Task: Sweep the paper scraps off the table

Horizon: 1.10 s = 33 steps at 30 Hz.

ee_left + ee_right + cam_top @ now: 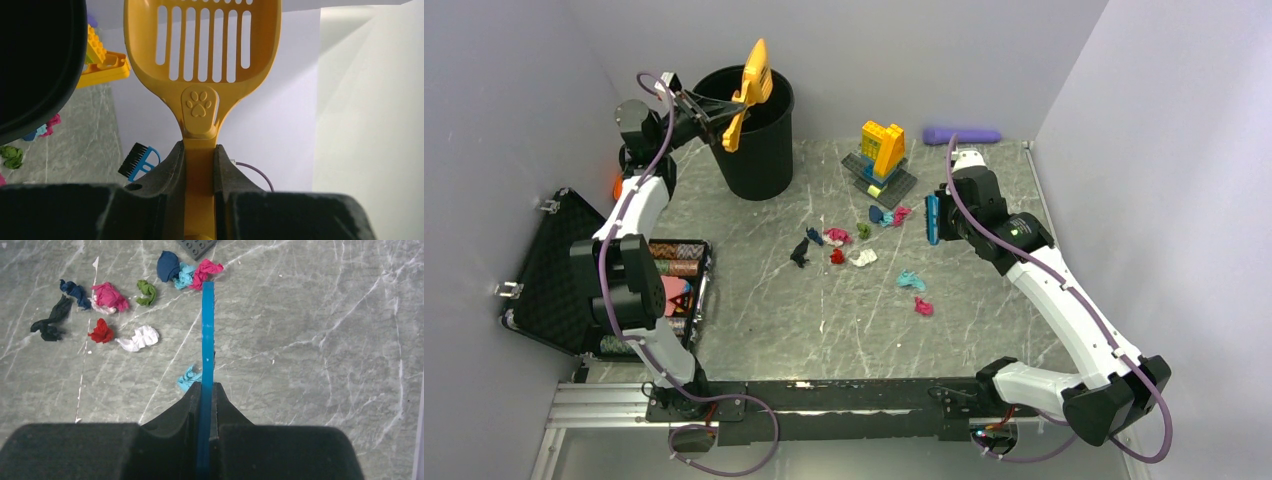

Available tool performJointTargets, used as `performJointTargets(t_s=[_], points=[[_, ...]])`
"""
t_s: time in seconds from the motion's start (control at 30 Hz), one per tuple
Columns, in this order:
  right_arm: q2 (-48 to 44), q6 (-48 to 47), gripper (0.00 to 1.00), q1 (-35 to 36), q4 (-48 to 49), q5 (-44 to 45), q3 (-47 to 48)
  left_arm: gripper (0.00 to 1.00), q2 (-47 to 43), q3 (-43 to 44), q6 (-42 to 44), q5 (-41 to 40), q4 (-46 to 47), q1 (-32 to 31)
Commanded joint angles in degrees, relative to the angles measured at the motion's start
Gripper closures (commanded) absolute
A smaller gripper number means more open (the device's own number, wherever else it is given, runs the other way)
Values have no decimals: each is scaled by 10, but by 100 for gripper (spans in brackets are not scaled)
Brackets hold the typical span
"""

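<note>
Several paper scraps (837, 236) in magenta, navy, red, white, green and teal lie loosely mid-table (824, 330). Two more, teal (910, 280) and magenta (922, 307), sit nearer the arms. My left gripper (722, 118) (199, 150) is shut on the handle of the orange slotted scoop (754, 78) (202, 50), held high over the black bin. My right gripper (946, 215) (206, 387) is shut on a blue brush (932, 218) (207, 325), just right of the scraps (107, 295). The brush is well above the table.
A black bin (759, 150) stands at the back left. A yellow-and-blue brick build (882, 155) on a grey plate stands behind the scraps, with a purple object (962, 135) by the back wall. An open black case (554, 270) lies at the left edge.
</note>
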Motion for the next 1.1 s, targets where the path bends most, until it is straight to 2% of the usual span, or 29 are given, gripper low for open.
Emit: performJointTargets(t_s=[0.0,0.1,0.27,0.37,0.43,0.63,0.8,0.9,1.07], points=[[-8,10,100,-2,12,-22,12,100,-15,6,17,3,18,3],[-1,13,100,-2,30,-66,6,100,-37,45,138,4,-113,2],[33,38,100,3,78,-189,7,100,-70,195,382,-35,-445,-6],[69,66,100,24,108,-235,16,100,-96,231,496,-81,-561,-11],[102,86,100,54,119,-227,36,100,-125,225,544,-125,-612,-16],[224,139,100,164,125,-134,122,100,-202,168,666,-235,-748,-25],[313,195,100,192,163,-139,169,100,-281,93,747,-355,-821,-25],[362,219,100,202,184,-140,198,100,-354,11,758,-427,-815,-25],[441,285,100,204,236,-141,233,100,-475,-124,736,-467,-752,-25]])
